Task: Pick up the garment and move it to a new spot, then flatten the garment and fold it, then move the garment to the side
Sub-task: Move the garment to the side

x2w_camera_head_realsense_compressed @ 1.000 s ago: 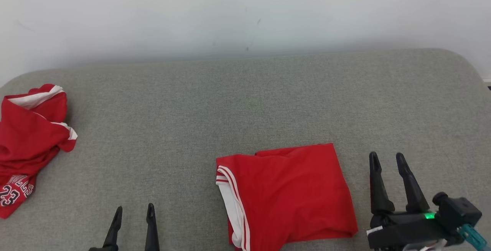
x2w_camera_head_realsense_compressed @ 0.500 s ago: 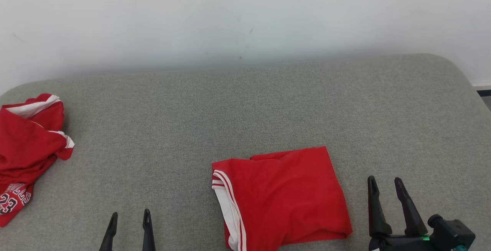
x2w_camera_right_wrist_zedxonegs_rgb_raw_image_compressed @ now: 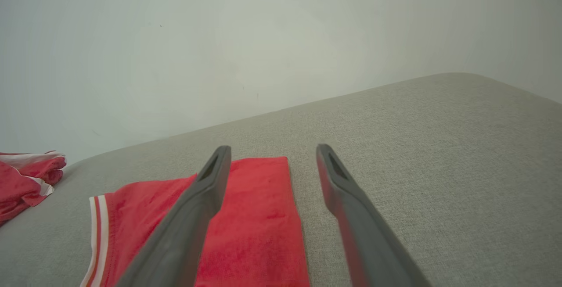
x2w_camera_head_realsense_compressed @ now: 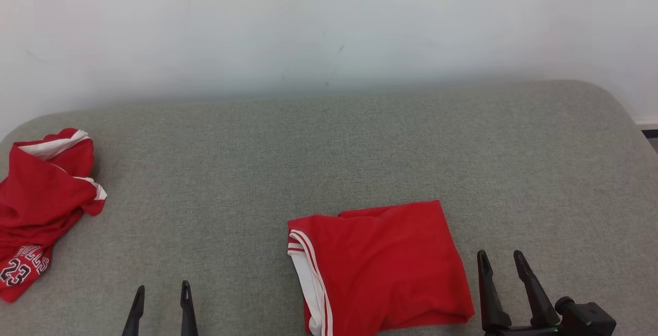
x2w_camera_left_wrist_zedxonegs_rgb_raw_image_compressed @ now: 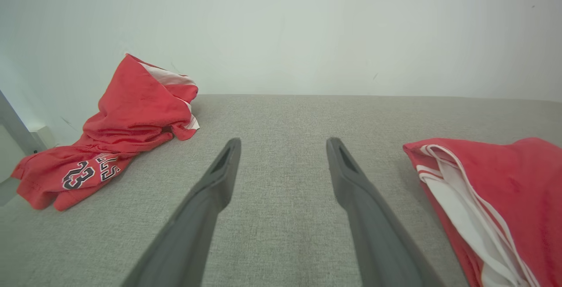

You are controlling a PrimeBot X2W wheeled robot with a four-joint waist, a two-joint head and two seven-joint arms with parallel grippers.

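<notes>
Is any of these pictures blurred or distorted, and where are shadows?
Head view: even, soft light, sharp; faint shadow beside the crumpled jersey. Left wrist view: left fingers soften near the lens. Right wrist view: the grey cushion tilts, right fingers look soft.

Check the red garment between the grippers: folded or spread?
Folded. The red garment lies as a compact rectangle on the grey cushion, and stacked layers show along its white-striped edge.
</notes>
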